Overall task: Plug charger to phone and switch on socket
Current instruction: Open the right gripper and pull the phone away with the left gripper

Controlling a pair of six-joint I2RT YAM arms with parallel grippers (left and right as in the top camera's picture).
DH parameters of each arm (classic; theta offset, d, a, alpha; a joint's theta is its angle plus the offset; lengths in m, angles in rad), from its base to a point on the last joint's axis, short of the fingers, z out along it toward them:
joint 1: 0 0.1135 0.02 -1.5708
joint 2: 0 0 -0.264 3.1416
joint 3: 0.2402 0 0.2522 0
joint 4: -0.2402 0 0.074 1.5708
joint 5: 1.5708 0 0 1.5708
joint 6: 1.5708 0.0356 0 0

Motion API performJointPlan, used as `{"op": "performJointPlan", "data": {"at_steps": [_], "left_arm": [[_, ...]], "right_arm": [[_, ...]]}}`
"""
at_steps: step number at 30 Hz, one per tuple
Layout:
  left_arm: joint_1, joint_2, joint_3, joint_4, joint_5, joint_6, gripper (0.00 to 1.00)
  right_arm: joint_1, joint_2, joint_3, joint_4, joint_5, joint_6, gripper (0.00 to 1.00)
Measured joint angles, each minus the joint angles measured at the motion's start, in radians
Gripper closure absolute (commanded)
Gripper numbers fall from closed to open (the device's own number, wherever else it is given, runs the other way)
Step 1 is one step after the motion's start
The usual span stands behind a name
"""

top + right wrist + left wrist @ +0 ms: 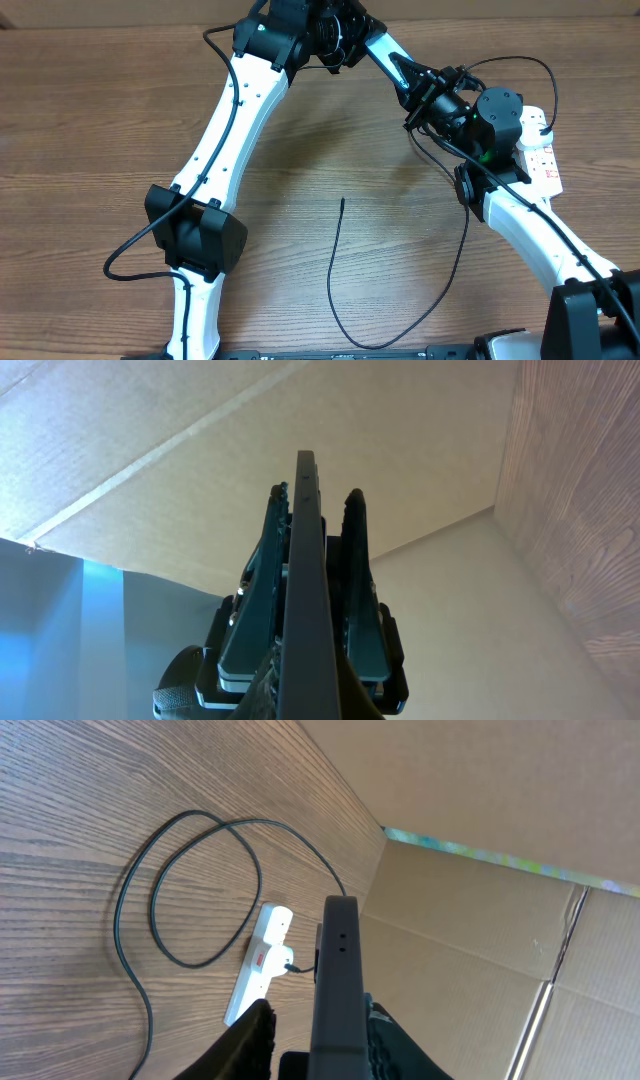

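Phone (302, 590) is up off the desk (100, 120), seen edge-on as a slim dark slab in both wrist views, and sits between the two arms at the far centre of the overhead view. Right tool (306, 555) is clamped closed on the phone, one finger flat on each face. Left tool (322, 1038) straddles the same phone from the other end, with fingers on both sides; can't tell whether it's pinching or loose. Charger (335, 270) lies on the desk as a long black loop, its connector tip free mid-desk and well apart from the phone. Its far end runs under the right arm toward the socket (542, 150). The socket is a white strip lying flat at the right side of the desk beside the right arm, and the left wrist view shows a small black plug on it. Cardboard wall (480, 800) stands behind the desk.
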Motion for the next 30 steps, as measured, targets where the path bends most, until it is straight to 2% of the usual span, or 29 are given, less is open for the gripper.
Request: {"op": "performJointPlan", "data": {"at_steps": [10,16,25,28,30], "left_arm": [[0.000,0.000,0.000,0.000,0.000,0.000,0.80],[0.000,0.000,0.000,0.001,0.000,0.000,0.89],[0.000,0.000,0.000,0.009,0.008,0.006,0.94],[0.000,0.000,0.000,0.009,0.008,0.006,0.94],[0.000,0.000,0.000,0.007,0.007,0.006,0.95]], "right_arm": [[0.000,0.000,0.000,0.001,-0.009,0.000,0.96],[0.000,0.000,0.000,0.000,-0.019,0.000,0.96],[0.000,0.000,0.000,0.002,-0.019,0.000,0.96],[0.000,0.000,0.000,0.002,-0.019,0.000,0.95],[0.000,0.000,0.000,0.002,-0.019,0.001,0.90]]}}
